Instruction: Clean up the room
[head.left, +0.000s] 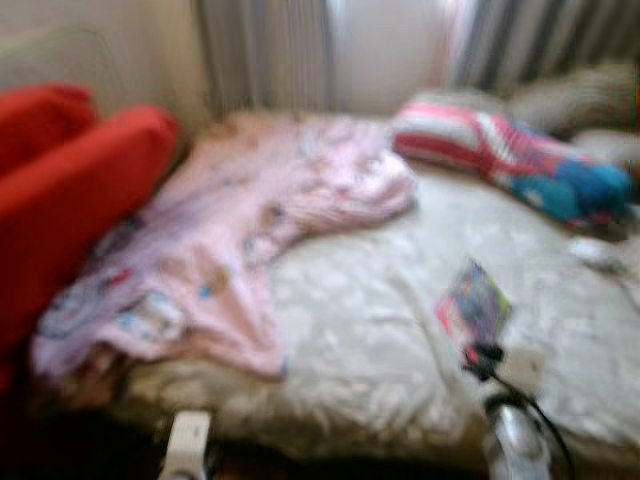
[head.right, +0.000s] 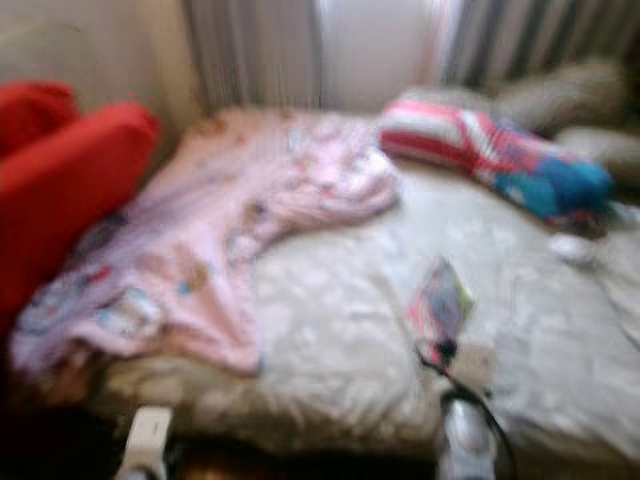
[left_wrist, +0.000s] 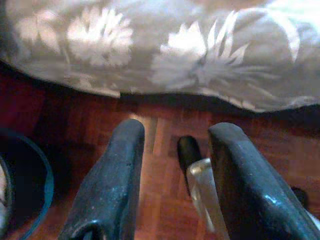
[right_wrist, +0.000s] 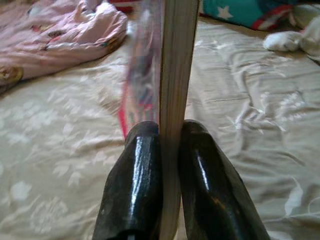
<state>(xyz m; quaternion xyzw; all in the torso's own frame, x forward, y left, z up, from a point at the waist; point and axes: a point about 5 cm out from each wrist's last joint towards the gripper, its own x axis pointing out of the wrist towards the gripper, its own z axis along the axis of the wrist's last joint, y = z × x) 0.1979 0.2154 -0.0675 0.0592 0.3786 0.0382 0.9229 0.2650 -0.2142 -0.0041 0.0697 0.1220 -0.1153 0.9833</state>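
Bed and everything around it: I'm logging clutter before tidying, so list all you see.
Bed cover: one, beige with pale flowers, over the bed.
Pink blanket: one, crumpled on the bed's left side.
Red cushions: two, left of the bed.
Striped pillow: one, red, white and blue, far right.
Book: one, colourful cover, pinched edge-on.
Wood floor: reddish, below the bed edge.
Left claw: open, above the floor.
Right claw: shut on the book.

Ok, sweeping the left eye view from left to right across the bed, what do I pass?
Red cushions → pink blanket → book held in the right claw → striped red, white and blue bundle.
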